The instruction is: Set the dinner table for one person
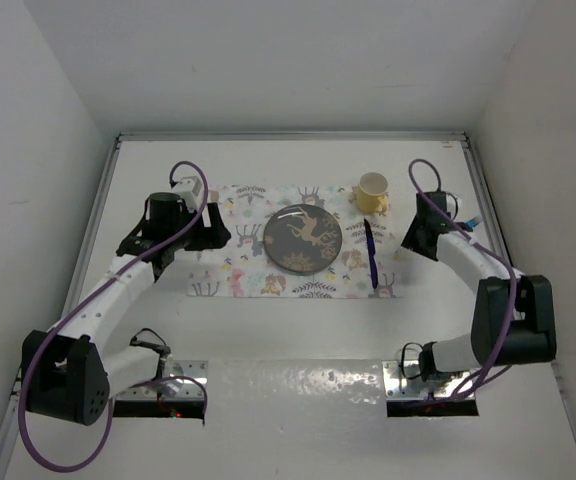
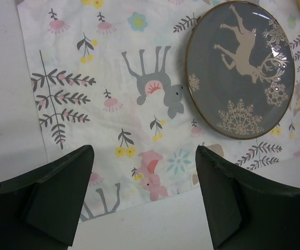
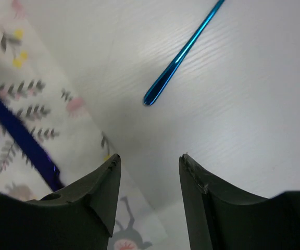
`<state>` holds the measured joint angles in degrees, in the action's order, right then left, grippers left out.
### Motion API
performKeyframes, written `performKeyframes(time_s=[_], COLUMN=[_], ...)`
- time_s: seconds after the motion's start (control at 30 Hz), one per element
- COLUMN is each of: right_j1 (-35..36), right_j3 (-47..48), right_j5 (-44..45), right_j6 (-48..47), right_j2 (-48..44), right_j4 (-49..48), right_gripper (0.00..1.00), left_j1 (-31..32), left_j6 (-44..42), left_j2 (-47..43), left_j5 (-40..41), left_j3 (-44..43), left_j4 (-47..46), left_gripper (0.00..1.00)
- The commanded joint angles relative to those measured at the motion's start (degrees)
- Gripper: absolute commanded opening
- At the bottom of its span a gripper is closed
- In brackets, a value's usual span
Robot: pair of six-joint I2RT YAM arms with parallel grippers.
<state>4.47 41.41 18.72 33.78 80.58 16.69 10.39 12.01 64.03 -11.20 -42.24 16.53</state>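
My left pincer gapes empty over the placemat, my right pincer open above the bare surface beneath everything; the thin teal utensil lying flat there could skid from my grab

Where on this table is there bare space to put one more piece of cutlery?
Free: the left part of the placemat, up to the plate, though the left jaws hang over it; the table strip between placemat and far rail; the strip nearer the arm bases. Crowded: the right end, with cup, dark blue utensil and light blue utensil.
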Motion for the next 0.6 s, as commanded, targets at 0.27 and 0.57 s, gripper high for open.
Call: performKeyframes(time_s=[0.27, 0.57], right_j1=[-12.7, -17.2], right_j3=[15.1, 20.9], right_j5=[3.0, 3.7], right_j6=[11.0, 15.0], right_j2=[14.1, 24.0], right_j4=[5.1, 4.9], right_gripper=[0.48, 0.44], left_j1=[-0.2, -0.2], left_j6=[-0.8, -0.9], left_j2=[-0.2, -0.1], left_j5=[0.4, 0.8], left_j3=[-0.9, -1.0], left_j4=[-1.8, -1.5], left_gripper=[0.77, 0.77])
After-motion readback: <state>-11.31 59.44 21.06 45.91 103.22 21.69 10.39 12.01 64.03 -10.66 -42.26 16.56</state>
